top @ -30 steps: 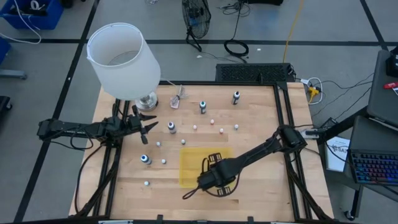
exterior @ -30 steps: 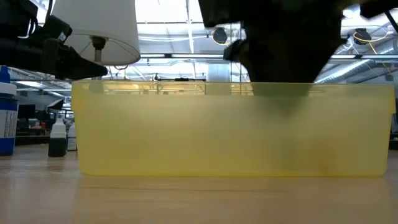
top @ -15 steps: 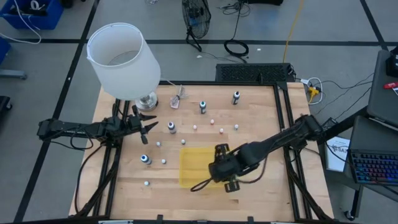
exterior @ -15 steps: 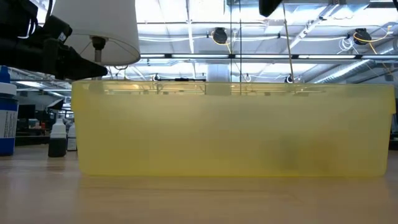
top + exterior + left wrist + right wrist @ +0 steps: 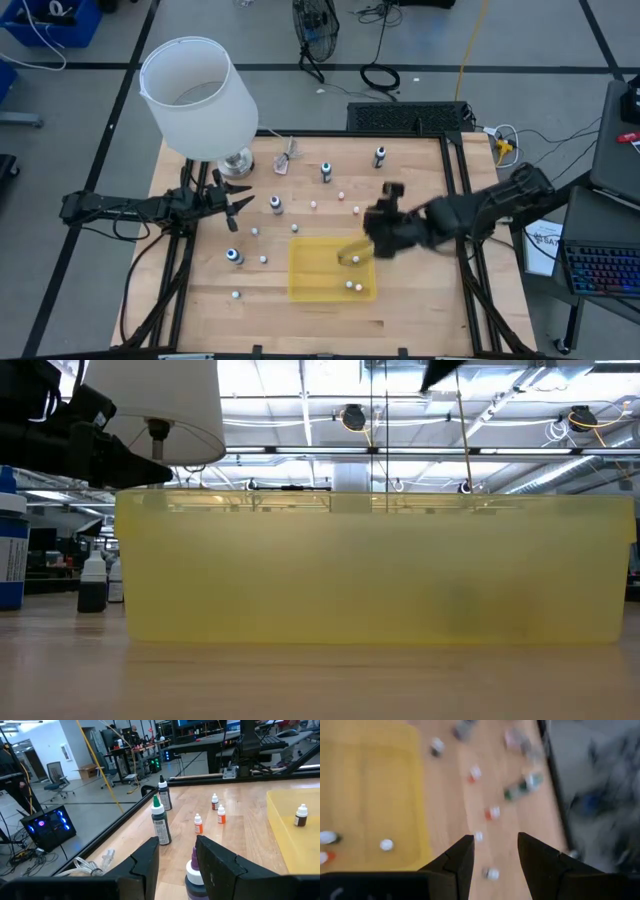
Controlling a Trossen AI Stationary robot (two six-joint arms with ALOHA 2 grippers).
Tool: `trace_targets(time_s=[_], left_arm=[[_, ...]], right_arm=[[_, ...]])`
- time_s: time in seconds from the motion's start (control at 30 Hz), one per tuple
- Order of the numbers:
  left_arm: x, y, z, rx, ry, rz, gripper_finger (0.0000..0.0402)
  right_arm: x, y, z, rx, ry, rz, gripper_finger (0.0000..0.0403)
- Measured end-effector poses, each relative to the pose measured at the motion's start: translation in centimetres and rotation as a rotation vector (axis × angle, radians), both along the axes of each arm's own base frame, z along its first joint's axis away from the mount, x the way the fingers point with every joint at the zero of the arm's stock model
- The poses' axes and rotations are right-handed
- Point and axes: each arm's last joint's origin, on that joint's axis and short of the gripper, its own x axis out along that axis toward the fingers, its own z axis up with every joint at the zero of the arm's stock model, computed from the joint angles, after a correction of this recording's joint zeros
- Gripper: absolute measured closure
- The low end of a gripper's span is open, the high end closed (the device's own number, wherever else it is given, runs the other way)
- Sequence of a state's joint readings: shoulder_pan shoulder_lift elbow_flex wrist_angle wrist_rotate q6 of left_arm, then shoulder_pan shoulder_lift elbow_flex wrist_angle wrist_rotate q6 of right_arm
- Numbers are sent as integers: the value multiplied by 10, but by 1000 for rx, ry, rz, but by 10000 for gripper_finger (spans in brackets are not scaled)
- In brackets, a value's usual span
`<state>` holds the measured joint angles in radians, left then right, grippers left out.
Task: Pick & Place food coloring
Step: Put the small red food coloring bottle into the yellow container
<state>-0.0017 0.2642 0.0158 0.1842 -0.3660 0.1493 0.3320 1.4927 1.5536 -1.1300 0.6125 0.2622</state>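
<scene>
The food coloring bottles stand scattered upright on the wooden table: dark ones [image 5: 326, 172] [image 5: 379, 157] [image 5: 276, 205] [image 5: 233, 256] and small whitish or reddish ones [image 5: 356, 210]. Three small bottles [image 5: 349, 285] lie in the yellow tray [image 5: 310, 270], as the right wrist view [image 5: 386, 844] shows. My right gripper [image 5: 385, 225] [image 5: 495, 838] is open, raised above the table at the tray's far right corner. My left gripper [image 5: 240, 205] [image 5: 176, 842] is open near the left edge. A white-capped bottle [image 5: 194, 870] stands just ahead of its fingers.
A lamp with a white shade [image 5: 190, 95] stands at the far left corner. A bundled cord with a clear plug lies beside its base. In the low view the tray's near wall [image 5: 370, 570] fills the picture. Bare wood lies right of the tray.
My right gripper has risen out of the yellow tray and swung toward the table's far right, now over the wood beside the tray's far right corner. Small bottles now show in the tray where it was. The left arm has kept still.
</scene>
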Motion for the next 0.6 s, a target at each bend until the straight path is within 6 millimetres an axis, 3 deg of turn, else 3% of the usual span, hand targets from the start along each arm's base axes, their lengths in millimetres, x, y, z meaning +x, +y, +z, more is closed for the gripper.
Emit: trace_targets(time_s=[0.2,0.33,0.6], left_arm=[[0,0,0,0,0,0,270],[0,0,0,0,0,0,270],[0,0,0,0,0,0,270]], right_arm=[[-1,-70,-28,236,145,-256,262],[-4,-106,-54,237,220,-310,243],[-16,-134,-119,428,272,-312,184]])
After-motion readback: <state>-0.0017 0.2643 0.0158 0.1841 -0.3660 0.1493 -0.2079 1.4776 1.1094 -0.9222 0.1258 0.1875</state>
